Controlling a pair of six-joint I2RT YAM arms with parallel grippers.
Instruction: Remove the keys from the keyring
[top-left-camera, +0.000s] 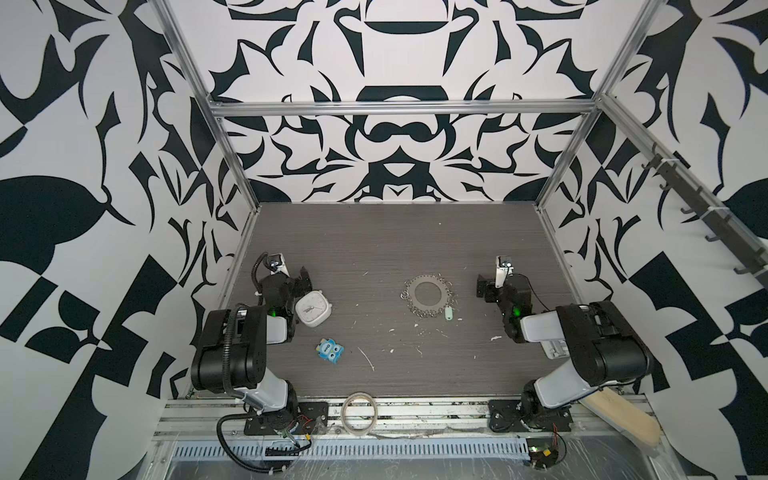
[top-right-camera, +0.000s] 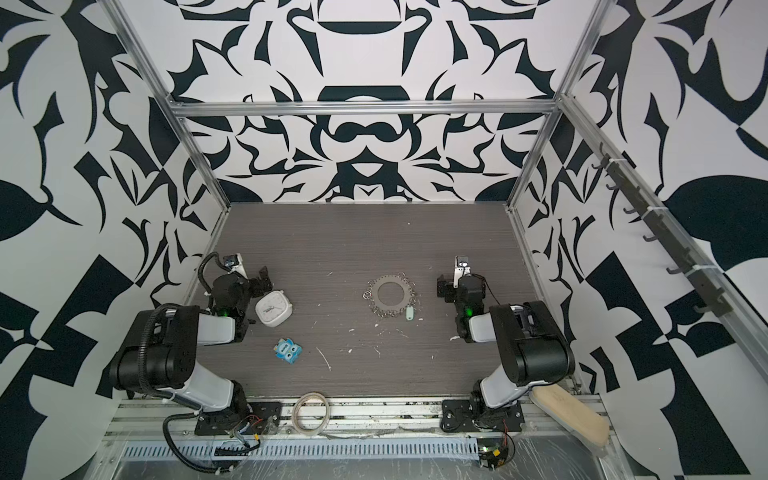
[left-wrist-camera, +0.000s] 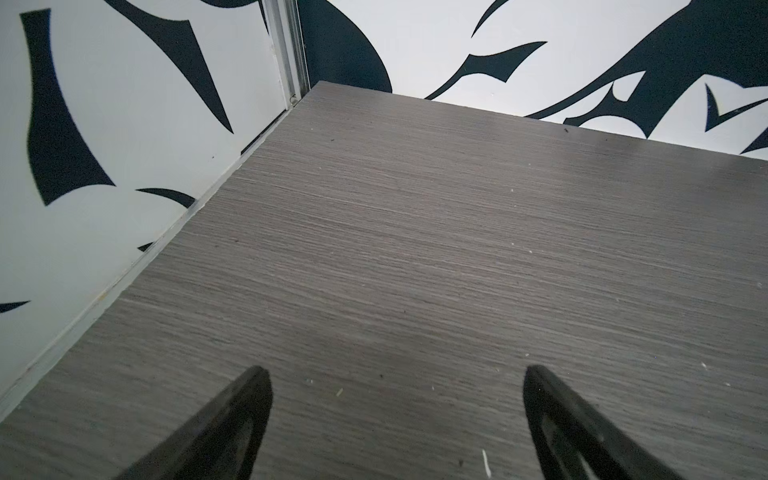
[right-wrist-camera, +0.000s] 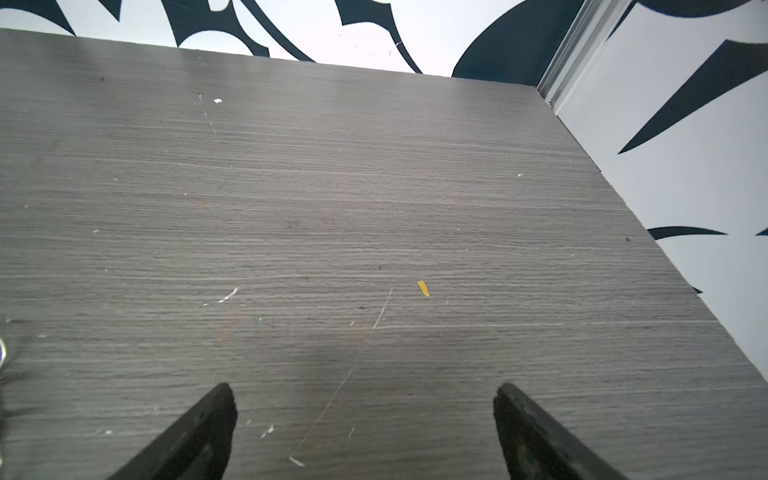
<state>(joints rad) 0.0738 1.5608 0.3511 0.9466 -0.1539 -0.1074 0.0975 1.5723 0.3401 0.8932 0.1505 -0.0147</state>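
Nothing done yet: the keys (top-left-camera: 448, 312) lie at the rim of the keyring (top-left-camera: 428, 293), seemingly attached, while the left gripper (left-wrist-camera: 397, 370) and right gripper (right-wrist-camera: 365, 386) gape empty.

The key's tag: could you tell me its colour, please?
Pale mint; the tag shows best in a top view.

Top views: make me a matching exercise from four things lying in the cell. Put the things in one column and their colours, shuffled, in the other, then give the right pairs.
Things
1. keyring
2. clock
3. tape roll
4. small toy

Colours
A. blue
B. beige, translucent
C. grey metal
D. white

Pairs: 1-C, 2-D, 3-B, 4-A
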